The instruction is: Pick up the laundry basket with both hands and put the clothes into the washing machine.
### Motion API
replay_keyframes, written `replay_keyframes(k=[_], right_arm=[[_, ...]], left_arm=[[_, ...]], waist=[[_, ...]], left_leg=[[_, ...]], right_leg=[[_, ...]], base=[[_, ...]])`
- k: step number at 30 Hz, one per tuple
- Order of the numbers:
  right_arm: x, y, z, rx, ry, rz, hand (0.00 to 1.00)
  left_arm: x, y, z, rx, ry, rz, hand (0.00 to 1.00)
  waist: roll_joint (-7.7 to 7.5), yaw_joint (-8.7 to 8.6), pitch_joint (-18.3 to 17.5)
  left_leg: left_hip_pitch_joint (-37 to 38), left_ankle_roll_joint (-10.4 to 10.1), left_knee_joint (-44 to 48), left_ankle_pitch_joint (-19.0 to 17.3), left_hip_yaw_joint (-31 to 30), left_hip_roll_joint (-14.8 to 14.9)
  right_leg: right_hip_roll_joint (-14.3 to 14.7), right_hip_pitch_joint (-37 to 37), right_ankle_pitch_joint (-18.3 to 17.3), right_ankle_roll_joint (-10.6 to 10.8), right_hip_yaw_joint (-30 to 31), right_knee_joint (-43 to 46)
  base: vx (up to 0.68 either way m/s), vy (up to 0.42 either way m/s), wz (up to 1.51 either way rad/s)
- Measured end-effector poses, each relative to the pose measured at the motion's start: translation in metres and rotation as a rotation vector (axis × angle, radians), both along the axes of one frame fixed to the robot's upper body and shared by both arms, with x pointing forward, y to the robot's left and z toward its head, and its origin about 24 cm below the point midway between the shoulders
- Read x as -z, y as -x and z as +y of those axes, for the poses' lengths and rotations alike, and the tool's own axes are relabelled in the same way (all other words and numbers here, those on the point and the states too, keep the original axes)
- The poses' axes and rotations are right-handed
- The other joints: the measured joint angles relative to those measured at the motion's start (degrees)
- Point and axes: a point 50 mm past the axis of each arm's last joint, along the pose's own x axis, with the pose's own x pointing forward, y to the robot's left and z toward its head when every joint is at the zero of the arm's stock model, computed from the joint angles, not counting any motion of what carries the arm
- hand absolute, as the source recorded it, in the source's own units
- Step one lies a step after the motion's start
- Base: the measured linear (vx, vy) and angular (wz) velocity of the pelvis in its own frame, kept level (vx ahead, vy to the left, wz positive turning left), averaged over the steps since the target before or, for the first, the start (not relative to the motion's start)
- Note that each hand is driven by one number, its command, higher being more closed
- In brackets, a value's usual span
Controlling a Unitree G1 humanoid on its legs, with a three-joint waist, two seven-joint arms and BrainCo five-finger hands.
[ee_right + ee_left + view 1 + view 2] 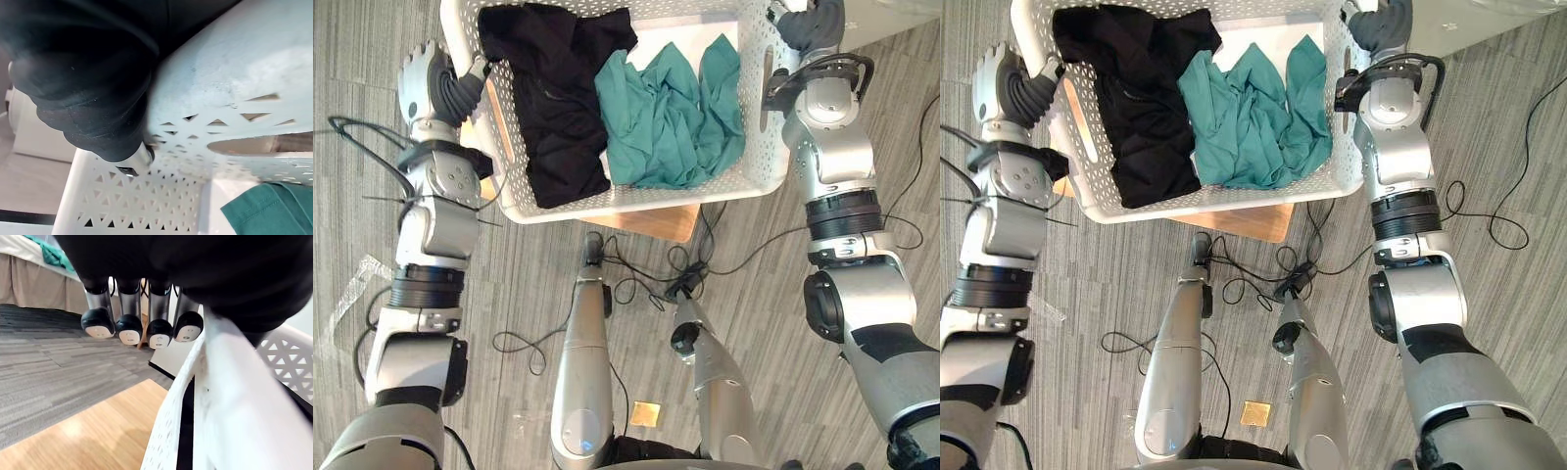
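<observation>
A white perforated laundry basket [607, 201] sits in front of me, seen from above. In it lie a black garment [553, 98] on the left and a crumpled green garment [671, 117] on the right. My left hand [435, 83] is at the basket's left rim [230, 396], with its fingers [129, 328] straight outside it and only the thumb over the edge. On the right side, my right hand [811, 24] grips the rim; one fingertip [139, 159] hooks inside the wall [234, 73], above the green garment [264, 215]. Whether the basket rests on the board below or is lifted, I cannot tell.
A low wooden board [656, 223] shows under the basket's front edge. Grey striped floor [529, 274] lies all around. A pale panel [901, 20] fills the far right corner beyond my right hand.
</observation>
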Motion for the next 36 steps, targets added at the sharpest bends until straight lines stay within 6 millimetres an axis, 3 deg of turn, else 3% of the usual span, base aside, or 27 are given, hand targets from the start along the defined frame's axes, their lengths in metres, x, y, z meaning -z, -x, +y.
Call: replay_keyframes(k=[4, 9, 16, 18, 20, 21, 24, 28, 30, 31, 32, 33, 34, 35, 36], right_arm=[[0.003, -0.001, 0.01, 0.02, -0.006, -0.004, 1.0], [0.011, 0.01, 0.015, 0.029, -0.083, -0.055, 1.0], [0.067, 0.039, 0.003, 0.117, -0.133, -0.062, 1.0], [0.092, 0.047, -0.004, 0.145, -0.128, -0.018, 1.0], [0.12, 0.06, -0.014, 0.181, -0.12, 0.034, 1.0], [0.137, 0.066, -0.017, 0.194, -0.111, 0.076, 1.0], [0.167, 0.081, -0.021, 0.194, -0.115, 0.159, 1.0], [0.179, 0.092, -0.027, 0.203, -0.1, 0.186, 1.0], [0.181, 0.098, -0.026, 0.219, -0.087, 0.184, 1.0], [0.182, 0.098, -0.026, 0.219, -0.089, 0.186, 1.0], [0.182, 0.098, -0.024, 0.214, -0.1, 0.184, 1.0], [0.183, 0.099, -0.023, 0.212, -0.104, 0.185, 1.0], [0.19, 0.102, -0.02, 0.201, -0.121, 0.207, 1.0], [0.197, 0.105, -0.016, 0.178, -0.134, 0.233, 1.0], [0.199, 0.107, -0.014, 0.17, -0.137, 0.239, 1.0]], left_arm=[[0.016, 0.0, -0.003, -0.023, 0.052, -0.01, 1.0], [0.03, 0.007, -0.011, -0.043, 0.179, -0.083, 1.0], [0.066, 0.034, -0.044, 0.014, 0.381, -0.144, 1.0], [0.081, 0.042, -0.052, 0.06, 0.442, -0.12, 1.0], [0.098, 0.052, -0.061, 0.131, 0.512, -0.085, 1.0], [0.107, 0.061, -0.061, 0.169, 0.555, -0.064, 1.0], [0.123, 0.079, -0.063, 0.26, 0.644, -0.011, 1.0], [0.134, 0.085, -0.065, 0.293, 0.684, 0.035, 1.0], [0.134, 0.09, -0.064, 0.307, 0.696, 0.038, 1.0], [0.135, 0.09, -0.063, 0.306, 0.696, 0.04, 1.0], [0.136, 0.092, -0.061, 0.307, 0.702, 0.04, 1.0], [0.135, 0.092, -0.061, 0.306, 0.702, 0.037, 1.0], [0.139, 0.097, -0.058, 0.289, 0.706, 0.047, 1.0], [0.143, 0.106, -0.054, 0.272, 0.704, 0.059, 1.0], [0.145, 0.11, -0.053, 0.27, 0.702, 0.066, 1.0]], waist=[[0.13, -1.27, -0.06], [0.15, -1.63, -0.07], [0.66, -3.6, -0.37], [1.71, -4.79, -1.41], [2.87, -5.3, -3.75], [3.09, -5.78, -6.24], [3.21, -6.11, -8.76], [3.45, -6.95, -11.14], [3.18, -8.63, -11.66], [3.29, -8.81, -12.16], [3.41, -8.92, -12.93], [3.26, -9.22, -13.01], [2.47, -9.12, -13.51], [1.37, -9.05, -14.98], [0.77, -8.79, -15.74]], left_leg=[[2.16, 0.0, -0.66, 0.0, -0.98, -0.91], [5.27, -0.01, -2.21, -0.01, -0.32, -1.7], [13.82, 0.05, -5.06, -0.02, -0.96, -4.64], [16.83, 0.49, -5.81, -0.38, -1.48, -5.67], [18.86, 1.12, -6.07, -1.44, -1.38, -6.4], [19.08, 1.23, -6.0, -2.15, -1.0, -6.69], [22.57, 1.62, -4.86, -4.09, 1.95, -6.79], [25.26, 2.43, -4.79, -5.39, 5.4, -7.32], [27.96, 3.49, -4.79, -6.4, 7.08, -9.01], [28.7, 3.71, -5.73, -6.38, 7.49, -9.28], [30.21, 4.74, -7.67, -5.94, 10.76, -7.97], [30.94, 5.19, -7.27, -6.12, 11.5, -7.95], [33.17, 5.71, -7.37, -6.4, 13.19, -8.07], [33.92, 5.92, -7.55, -6.53, 14.54, -8.37], [33.95, 5.94, -7.56, -6.55, 15.21, -8.56]], right_leg=[[-0.41, 1.93, 0.03, 0.03, 0.34, -0.29], [-1.1, 3.87, 0.28, 0.4, 1.1, -0.88], [-4.24, 10.23, -1.92, 2.28, 1.13, 1.24], [-5.59, 12.55, -3.59, 2.74, 0.58, 3.33], [-6.85, 13.71, -5.11, 3.55, 0.62, 5.36], [-7.45, 13.33, -5.88, 4.01, 1.07, 6.45], [-8.65, 14.18, -7.1, 4.48, 4.23, 8.9], [-9.73, 14.14, -7.07, 4.49, 7.08, 9.93], [-11.22, 13.94, -5.27, 1.99, 8.64, 11.08], [-10.74, 14.73, -3.52, 1.86, 9.13, 8.04], [-11.04, 15.04, -7.55, 2.2, 8.77, 12.53], [-12.37, 14.39, -11.11, 0.95, 8.12, 21.25], [-13.35, 16.27, -16.18, 2.39, 7.63, 31.38], [-13.04, 18.71, -19.32, 5.0, 7.49, 35.38], [-12.81, 19.65, -20.43, 5.73, 7.51, 36.1]], base=[[0.01, 0.024, 0.04], [0.0, 0.027, 0.0], [0.05, 0.059, 0.14], [0.06, 0.062, 0.25], [0.06, 0.078, 0.11], [0.06, 0.074, -0.03], [0.1, 0.076, -0.34], [0.03, 0.067, -0.42], [-0.03, 0.147, -0.56], [-0.06, 0.121, -0.91], [-0.05, 0.056, -0.78], [-0.03, 0.041, -0.83], [-0.03, 0.03, -0.6], [-0.04, 0.014, -0.55], [-0.05, -0.065, -0.6]])
